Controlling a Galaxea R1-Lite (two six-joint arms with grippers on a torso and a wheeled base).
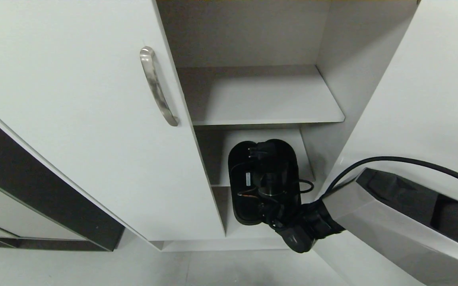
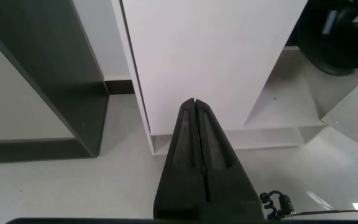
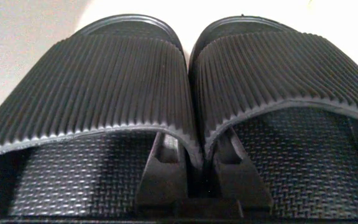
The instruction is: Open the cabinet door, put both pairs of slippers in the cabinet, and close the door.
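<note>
My right gripper (image 3: 201, 171) is clamped on the pair of black slippers (image 1: 240, 186), a finger under each strap, inside the cabinet (image 1: 334, 75) in the low compartment beneath the shelf (image 1: 261, 95). My left gripper (image 2: 194, 124) is clenched on nothing, near the left door (image 1: 74, 119).

The right arm (image 1: 376, 216) has an angular silver-grey shell with a black inset panel, and a black cable (image 1: 392, 160) arcs from its black wrist toward 3 o'clock. The right pincer (image 1: 264, 150) is black with a small white label (image 1: 248, 178). The left pincer (image 2: 194, 109) has matte black tapered fingers (image 2: 182, 149).
</note>
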